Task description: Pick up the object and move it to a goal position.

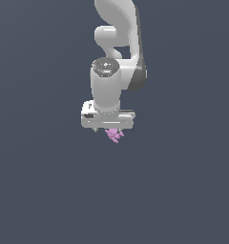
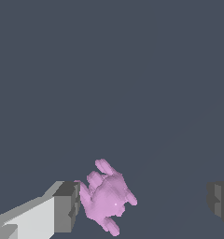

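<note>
Grey fingers [image 2: 67, 207] of the gripper [image 2: 144, 203] stand wide apart in the wrist view, with the pink object [image 2: 107, 196] between them, touching one pad and well clear of the other. From outside, the white arm [image 1: 117, 52] hangs over it; the object [image 1: 114, 135] pokes out just below the gripper [image 1: 108, 125].

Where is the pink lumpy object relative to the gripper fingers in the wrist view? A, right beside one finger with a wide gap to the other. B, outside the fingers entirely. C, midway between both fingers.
A: the pink lumpy object sits against one finger, far from the other finger.
</note>
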`<action>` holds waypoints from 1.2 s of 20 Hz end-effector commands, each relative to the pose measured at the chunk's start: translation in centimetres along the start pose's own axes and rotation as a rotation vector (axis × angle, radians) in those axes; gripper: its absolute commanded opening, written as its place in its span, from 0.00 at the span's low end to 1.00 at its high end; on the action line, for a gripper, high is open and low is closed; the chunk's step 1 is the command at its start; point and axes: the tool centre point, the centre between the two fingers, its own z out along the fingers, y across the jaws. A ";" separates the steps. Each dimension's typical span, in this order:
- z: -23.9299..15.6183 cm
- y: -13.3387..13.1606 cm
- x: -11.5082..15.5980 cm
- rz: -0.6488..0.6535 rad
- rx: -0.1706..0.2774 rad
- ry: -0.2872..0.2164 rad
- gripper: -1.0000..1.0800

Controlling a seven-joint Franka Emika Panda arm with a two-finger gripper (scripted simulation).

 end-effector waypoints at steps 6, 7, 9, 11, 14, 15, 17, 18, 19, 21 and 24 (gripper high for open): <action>1.0 -0.3 -0.8 -0.081 0.002 -0.001 0.96; 1.3 -0.4 -1.0 -0.098 0.003 -0.001 0.96; 1.7 -0.5 -1.4 -0.136 0.004 -0.001 0.96; 2.3 -0.7 -1.9 -0.181 0.005 -0.002 0.96; 3.2 -1.0 -2.7 -0.259 0.008 -0.002 0.96; 3.5 -1.2 -3.0 -0.287 0.009 -0.002 0.96; 4.2 -1.4 -3.7 -0.345 0.011 -0.002 0.96; 4.5 -1.5 -4.0 -0.373 0.012 -0.002 0.96; 4.8 -1.7 -4.4 -0.402 0.014 -0.001 0.96; 5.4 -1.9 -5.0 -0.455 0.016 -0.001 0.96; 6.1 -2.2 -5.8 -0.523 0.019 0.000 0.96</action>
